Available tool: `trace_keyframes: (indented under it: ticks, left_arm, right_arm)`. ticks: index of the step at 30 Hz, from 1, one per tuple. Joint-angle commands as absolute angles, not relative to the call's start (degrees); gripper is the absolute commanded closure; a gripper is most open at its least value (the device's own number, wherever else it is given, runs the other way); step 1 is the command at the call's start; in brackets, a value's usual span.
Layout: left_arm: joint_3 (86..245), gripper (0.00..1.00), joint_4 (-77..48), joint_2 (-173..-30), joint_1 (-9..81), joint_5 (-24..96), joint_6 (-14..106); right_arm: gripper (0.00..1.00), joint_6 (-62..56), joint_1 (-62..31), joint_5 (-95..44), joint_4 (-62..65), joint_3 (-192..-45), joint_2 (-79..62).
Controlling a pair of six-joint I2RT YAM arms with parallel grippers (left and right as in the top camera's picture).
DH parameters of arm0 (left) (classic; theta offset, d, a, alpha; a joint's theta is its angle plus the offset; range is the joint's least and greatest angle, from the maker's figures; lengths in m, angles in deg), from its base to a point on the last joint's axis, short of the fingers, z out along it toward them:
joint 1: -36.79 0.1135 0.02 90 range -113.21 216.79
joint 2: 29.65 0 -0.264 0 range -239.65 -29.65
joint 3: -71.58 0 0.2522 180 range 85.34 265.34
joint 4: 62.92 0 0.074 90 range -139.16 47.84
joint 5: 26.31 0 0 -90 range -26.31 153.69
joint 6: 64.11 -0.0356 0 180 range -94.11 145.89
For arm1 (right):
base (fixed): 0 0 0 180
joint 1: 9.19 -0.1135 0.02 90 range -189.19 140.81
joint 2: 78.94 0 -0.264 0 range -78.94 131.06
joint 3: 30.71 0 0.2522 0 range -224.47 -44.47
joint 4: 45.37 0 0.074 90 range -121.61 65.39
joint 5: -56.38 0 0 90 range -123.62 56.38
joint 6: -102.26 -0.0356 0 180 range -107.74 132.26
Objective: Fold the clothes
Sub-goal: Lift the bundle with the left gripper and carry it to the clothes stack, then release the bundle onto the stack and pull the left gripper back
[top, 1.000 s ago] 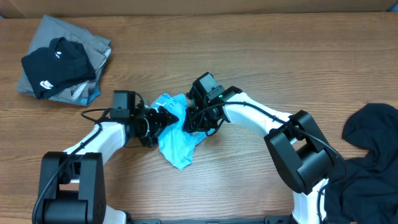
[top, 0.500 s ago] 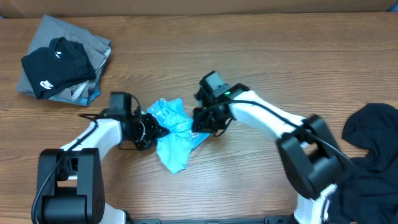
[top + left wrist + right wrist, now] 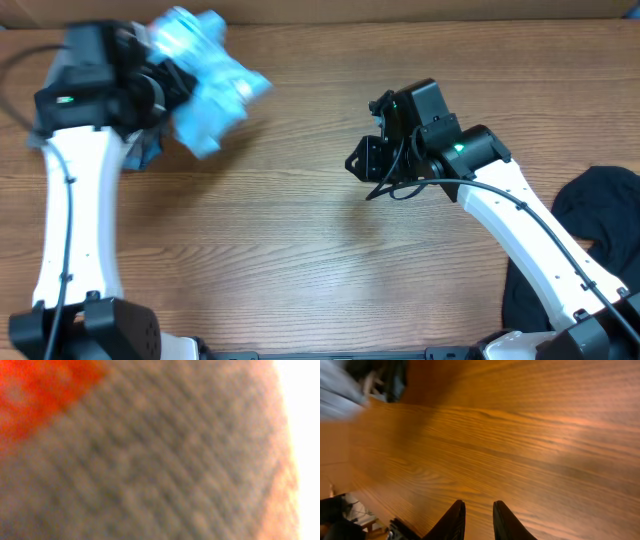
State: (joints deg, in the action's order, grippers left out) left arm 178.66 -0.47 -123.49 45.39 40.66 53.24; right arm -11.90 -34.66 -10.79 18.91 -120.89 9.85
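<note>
A crumpled light blue T-shirt (image 3: pixel 210 80) hangs blurred above the table's far left corner, with my left gripper (image 3: pixel 165 85) shut on it. The left wrist view is filled by blurred woven cloth (image 3: pixel 160 460) pressed against the lens, so the fingers are hidden there. My right gripper (image 3: pixel 358 165) hovers over bare wood right of centre. Its dark fingertips (image 3: pixel 455 517) stand a narrow gap apart with nothing between them; the right gripper (image 3: pixel 479 515) points down at the tabletop. A black T-shirt (image 3: pixel 600 215) lies heaped at the right edge.
The wooden table (image 3: pixel 300 270) stretches between the two arms. A corner of a stack of folded clothes (image 3: pixel 143 153) peeks out under the raised left arm at far left. More black cloth (image 3: pixel 520 295) lies beside the right arm's base.
The left arm has swung up and to the far left, carrying the blue T-shirt off the table's middle. The right gripper has let go of the shirt and pulled back to the right.
</note>
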Motion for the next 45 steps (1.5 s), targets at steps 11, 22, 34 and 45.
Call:
trace_keyframes:
  ticks: [11, 22, 34, 45]
  left_arm:
    - [181.4, 0.31, -16.1, -142.1, 70.5, 36.1, 63.5]
    - [182.2, 0.0, -14.7, -148.7, 75.3, 23.7, 59.1]
    - [186.5, 0.0, 3.0, -119.5, 77.4, 23.6, 39.5]
    - [186.5, 0.0, 15.5, -92.9, 53.2, 29.4, 14.3]
  right_arm:
    - [0.78, -12.1, -34.6, -12.6, 21.8, -121.0, 9.9]
    - [0.78, -12.1, -34.6, -12.6, 26.3, -121.0, 9.9]
    - [0.78, -12.2, -34.6, -13.0, 26.4, -121.1, 7.8]
    - [0.61, -11.5, -34.6, -28.6, 25.4, -122.2, -13.4]
